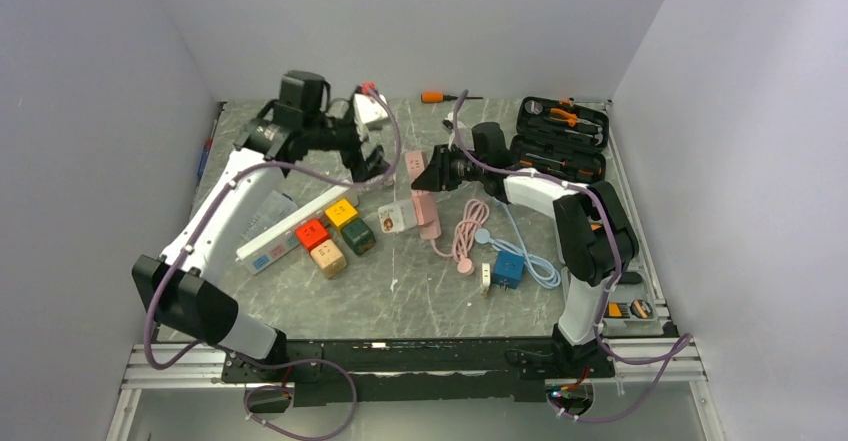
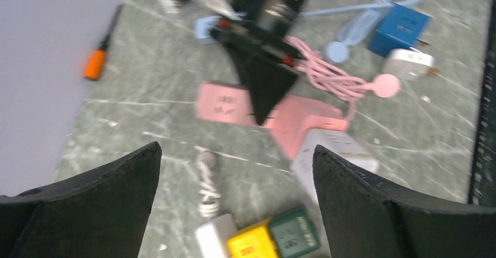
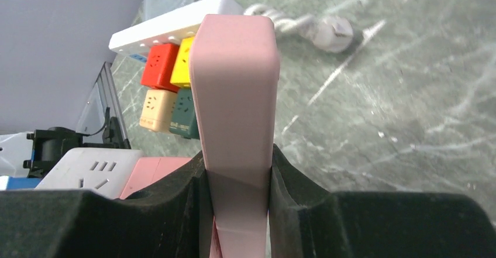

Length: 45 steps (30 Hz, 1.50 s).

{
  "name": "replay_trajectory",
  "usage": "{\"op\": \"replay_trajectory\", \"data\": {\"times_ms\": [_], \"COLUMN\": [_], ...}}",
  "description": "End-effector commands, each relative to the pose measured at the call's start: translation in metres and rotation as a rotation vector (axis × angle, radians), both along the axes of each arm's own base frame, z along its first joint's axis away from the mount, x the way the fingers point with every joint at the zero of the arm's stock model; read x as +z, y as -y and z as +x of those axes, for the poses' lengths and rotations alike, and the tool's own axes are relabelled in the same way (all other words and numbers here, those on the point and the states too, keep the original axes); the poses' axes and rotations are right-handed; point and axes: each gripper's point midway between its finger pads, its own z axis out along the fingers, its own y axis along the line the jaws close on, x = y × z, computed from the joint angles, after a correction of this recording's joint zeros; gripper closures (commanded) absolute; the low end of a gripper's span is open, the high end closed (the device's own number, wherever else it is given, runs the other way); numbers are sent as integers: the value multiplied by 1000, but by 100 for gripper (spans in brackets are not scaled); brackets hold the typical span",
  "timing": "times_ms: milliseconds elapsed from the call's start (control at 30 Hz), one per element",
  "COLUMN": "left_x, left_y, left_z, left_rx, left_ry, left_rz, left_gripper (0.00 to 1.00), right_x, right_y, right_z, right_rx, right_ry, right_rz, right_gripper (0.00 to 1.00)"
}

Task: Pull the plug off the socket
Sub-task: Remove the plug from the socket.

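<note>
Left gripper [image 2: 237, 152] sits closest in its wrist view. Both jaws stand spread to the full and hold nothing. In the top view I read it hanging over the table [image 1: 420, 291] at 9 o'clock of the right gripper [image 3: 237, 164].

Right gripper: the pads press on the two long sides of the pink strip [image 3: 234, 82], pinching it across its width. Purpose, as I judge it: the clamp anchors the socket body, so that a pull on a plug moves the plug alone and does not drag the strip across the table.

Plug location: a small round-headed plug [image 2: 206, 160] on a coiled white cord [image 2: 205, 191] lies flat on the table. In the left wrist view it is at 6 o'clock of the strip, near it but apart from it, and between the open jaws. That view is blurred, so I cannot read the pins. I judge this plug to be out of the socket and the pull itself still to come.

White socket block [image 1: 395, 217]: it touches the strip at 9 o'clock, toward the strip's near end. I cannot tell whether it is plugged in or merely lies alongside.

Next action, as I judge it: bring the open left gripper to the white block at the strip and close on it. Risk: a low jaw could snag the coil and tug the plug back against the strip.
</note>
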Motion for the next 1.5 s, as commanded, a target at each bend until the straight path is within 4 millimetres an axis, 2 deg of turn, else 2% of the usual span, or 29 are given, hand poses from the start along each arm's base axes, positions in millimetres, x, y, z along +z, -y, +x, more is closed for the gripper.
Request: {"op": "replay_trajectory", "data": {"times_ms": [0,100,200,300,367,467,600,867,933,1000,1100,1167,1200,1267,1367,1467], "left_x": [-35,-47,-51,-41,-31,-25,-25,-50,-52,-46,-20,-11,-11,-27,-48,-64], "left_y": [12,18,19,9,6,9,18,23,20,13,-2,-10,-13,-10,7,23], "left_z": [-32,-41,-39,-24,-23,-36,-55,-68,-71,-69,-69,-73,-75,-89,-114,-117], "left_rx": [-33,-14,30,123,125,67,-6,-38,-39,-12,12,22,32,-27,-105,-80], "left_ry": [-10,-42,-33,-5,-24,-89,-107,-42,28,109,210,224,212,160,50,51], "left_rz": [106,123,129,135,98,59,44,187,267,350,408,428,426,430,392,361], "left_gripper": [1,1,1,1,0,1,1,1,1,1,1,1,1,1,1,1], "right_x": [90,102,110,114,115,115,113,124,127,129,131,132,132,133,138,144], "right_y": [-20,-33,-44,-48,-47,-44,-52,-61,-61,-60,-58,-57,-58,-59,-60,-59], "right_z": [2,3,-2,-8,-10,-8,-10,1,1,1,2,4,4,5,2,1], "right_rx": [74,98,131,149,142,105,89,3,-19,-42,-70,-81,-84,-89,-90,-101], "right_ry": [226,243,290,322,313,313,343,340,345,342,333,330,329,328,333,342], "right_rz": [90,79,57,36,37,17,-60,-147,-165,-184,-208,-209,-206,-202,-198,-204], "right_gripper": [100,100,100,100,100,100,100,100,100,100,100,100,100,100,100,100]}}
